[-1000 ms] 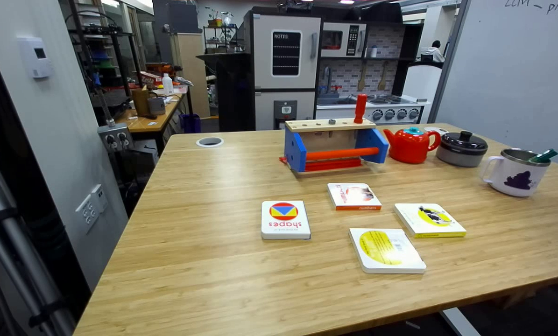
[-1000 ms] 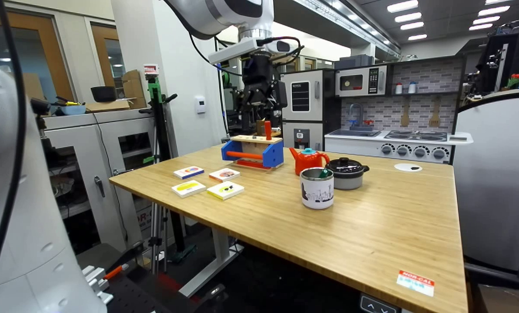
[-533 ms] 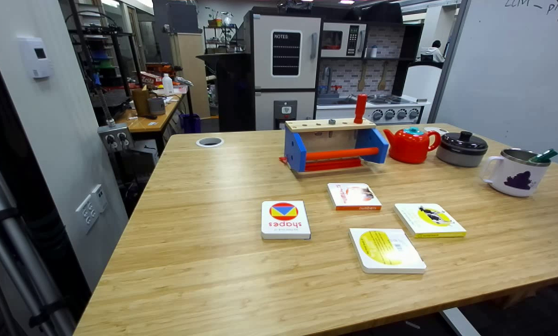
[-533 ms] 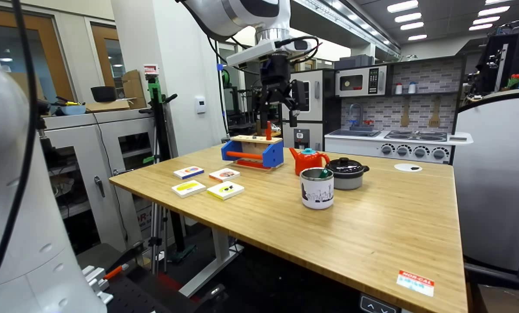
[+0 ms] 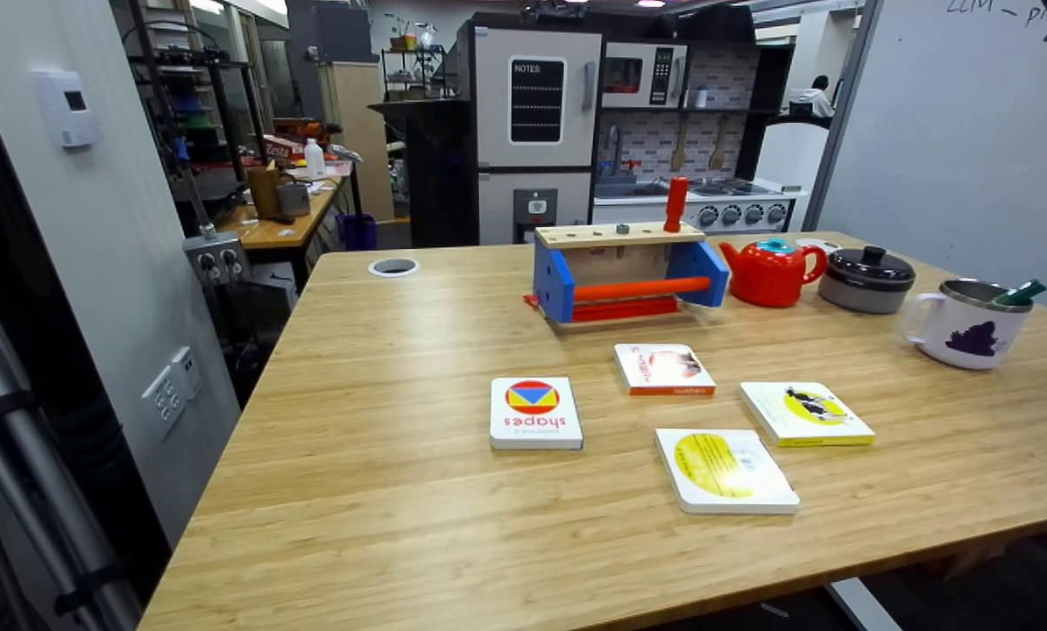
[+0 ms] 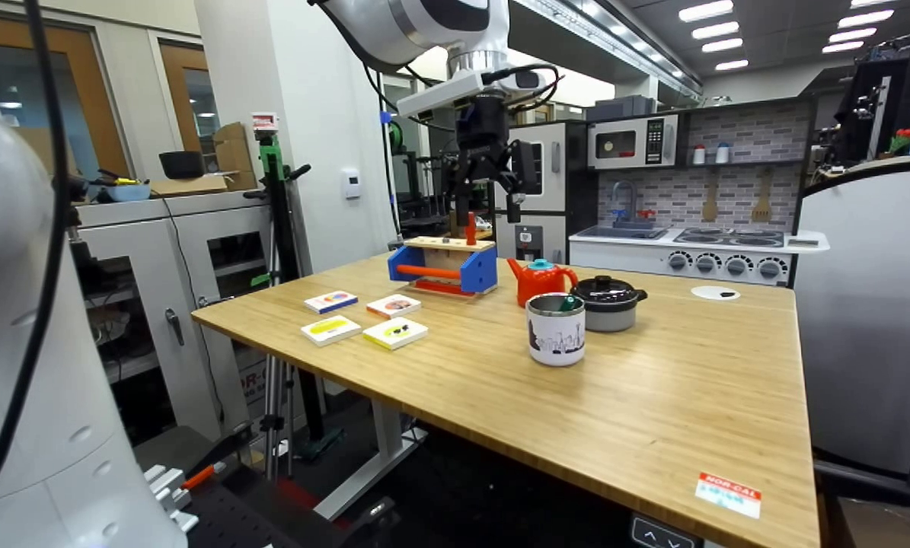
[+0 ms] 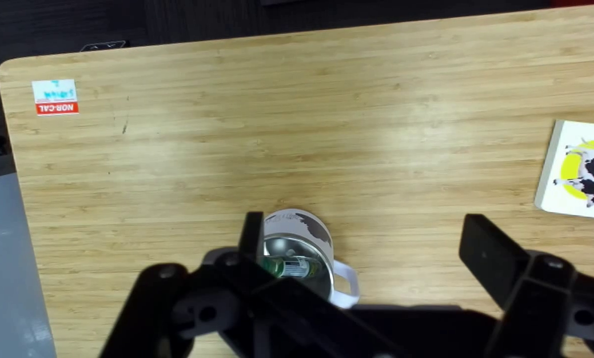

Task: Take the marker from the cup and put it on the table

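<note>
The jaws stood spread, holding nothing, well above the light tan wood-grain worktop (image 5: 383, 508). The slim dark green marker (image 5: 1021, 293) leaned inside the small purple-patched white mug (image 5: 966, 328), its end poking past the rim, opposite the handle. Step judged: lining up for the pick. In the wrist view one jaw hid part of the mug, and the marker lay roughly along the closing direction; a sideways shift and a wrist turn looked advisable, then a pinch on the exposed end and a steep lift. Mug interior was only partly visible. Other containers: round black-lidded grey pot (image 5: 867, 287) and glossy turquoise-lidded red teapot (image 5: 768, 279), contents not visible.
</note>
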Robot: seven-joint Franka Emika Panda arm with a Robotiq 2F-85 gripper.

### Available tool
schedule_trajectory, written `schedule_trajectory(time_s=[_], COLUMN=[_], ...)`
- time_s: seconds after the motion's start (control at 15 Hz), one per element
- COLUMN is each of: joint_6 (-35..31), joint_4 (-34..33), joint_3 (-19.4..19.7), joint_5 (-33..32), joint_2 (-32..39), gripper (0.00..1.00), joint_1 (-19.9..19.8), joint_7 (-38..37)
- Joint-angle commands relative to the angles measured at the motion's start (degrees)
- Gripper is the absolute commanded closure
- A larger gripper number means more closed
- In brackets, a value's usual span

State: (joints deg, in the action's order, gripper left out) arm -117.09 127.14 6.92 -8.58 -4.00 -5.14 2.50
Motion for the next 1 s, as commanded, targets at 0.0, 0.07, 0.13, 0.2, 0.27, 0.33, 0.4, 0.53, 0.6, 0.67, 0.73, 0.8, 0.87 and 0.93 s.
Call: schedule_trajectory(time_s=[0.0,0.07,0.13,0.2,0.27,0.33,0.4,0.53,0.6,0.67,0.73,0.8,0.87,0.93], joint_6=[0.13,0.13,0.13,0.13,0.06,0.33,0.18,-0.07,-0.38,-0.25,-0.27,-0.19,-0.14,-0.07], joint_4=[-0.09,-0.09,-0.09,-0.09,-0.25,-0.47,-0.66,-1.03,-1.14,-1.47,-1.75,-2.12,-2.77,-3.34], joint_3=[-0.35,-0.35,-0.35,-0.35,-0.28,-0.17,-0.07,0.14,0.27,0.39,0.47,0.60,0.79,0.95], joint_5=[0.04,0.04,0.04,0.04,-0.02,0.30,0.22,0.46,0.54,0.64,0.52,0.49,0.37,0.42], joint_2=[0.01,0.01,0.01,0.01,0.30,0.59,1.07,2.08,2.65,3.49,4.36,5.20,6.41,7.31], gripper=[0.00,0.00,0.00,0.00,0.00,0.00,0.00,0.00,0.00,0.00,0.00,0.00,0.00,0.00], joint_1=[-0.34,-0.34,-0.34,-0.34,-0.43,-0.48,-0.59,-0.77,-0.88,-1.01,-1.15,-1.26,-1.42,-1.55], joint_7=[0.03,0.03,0.03,0.03,-0.28,0.27,0.09,0.19,0.12,0.30,0.24,0.18,0.03,0.08])
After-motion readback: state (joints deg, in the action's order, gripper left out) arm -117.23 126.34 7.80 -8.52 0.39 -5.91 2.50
